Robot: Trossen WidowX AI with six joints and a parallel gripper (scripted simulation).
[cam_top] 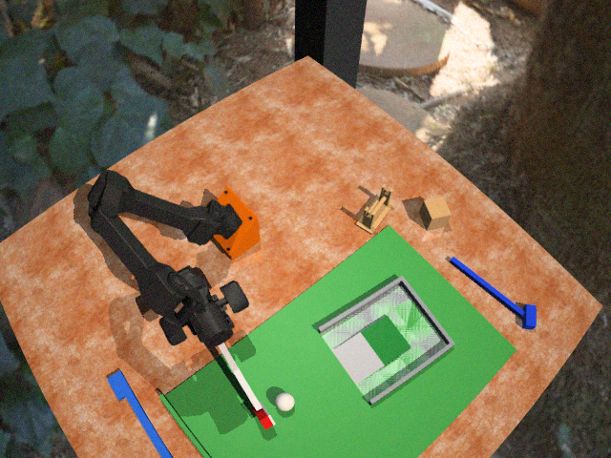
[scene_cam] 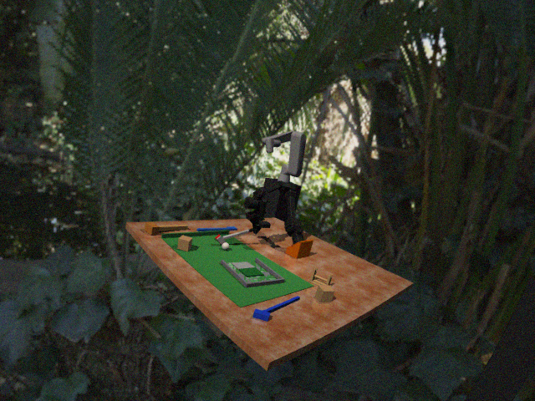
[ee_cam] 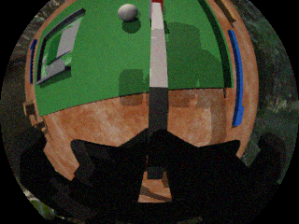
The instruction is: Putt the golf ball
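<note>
Firmly gripped the red putter (cam_top: 244, 385) in closed jaws, its head just beside the golf ball (cam_top: 284, 402) on the green mat (cam_top: 305, 344) near the counter's (cam_top: 296, 142) front edge.

Your arm (cam_top: 123, 231) is folded back on itself: the upper link runs from the base out to an elbow at the far left, then the forearm doubles back and angles down. Your gripper (cam_top: 221, 343) points low and forward, fingers clamped on the red putter (cam_top: 243, 382) shaft. The finger contact itself appears shadowed, so its exact seating is unclear.
</note>
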